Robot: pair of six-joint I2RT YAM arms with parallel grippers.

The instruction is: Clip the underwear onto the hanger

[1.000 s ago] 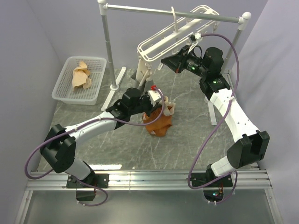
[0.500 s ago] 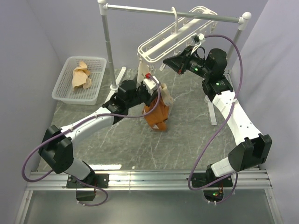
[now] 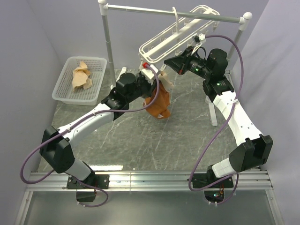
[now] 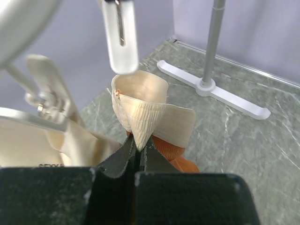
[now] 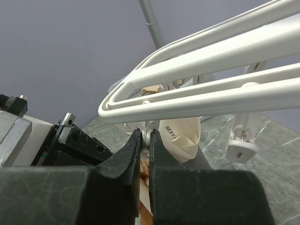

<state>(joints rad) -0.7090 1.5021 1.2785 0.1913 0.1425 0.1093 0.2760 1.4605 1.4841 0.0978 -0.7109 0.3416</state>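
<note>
Listener: Underwear (image 3: pixel 157 103) first: where is it?

Describer: Rust-orange with a pale beige waistband, it hangs in the air above the grey marbled surface (image 3: pixel 140 140), under the near end of the white hanger (image 5: pixel 220 49). The left tool (image 4: pixel 137 146) has its 2 jaws clamped on a fold of the waistband. The fold stands up in a loop above them.

Listener: And the clip?

Describer: In the left wrist view, 1 white clip (image 4: pixel 120 40) dangles just above that loop. Its tip is near the fabric and, as far as I can tell, not touching it. The right tool (image 5: pixel 145 137) sits under the hanger's bars, its jaws almost together on a pale sliver. I judge that to be the top of the clip, squeezed to spread its mouth, though the mouth itself is hidden in that view.

Listener: What would make this step go well?

Describer: Probably a slow, straight lift by the left arm, so the waistband's top edge slides between the clip's 2 halves rather than pushing the clip aside. The right tool should let go only once fabric sits deep in the mouth. The hanger hooks over a grey rail (image 3: pixel 136 9), so a sideways nudge could set it swaying and spoil the aim. The left tool should release last, after the clip bites.
</note>
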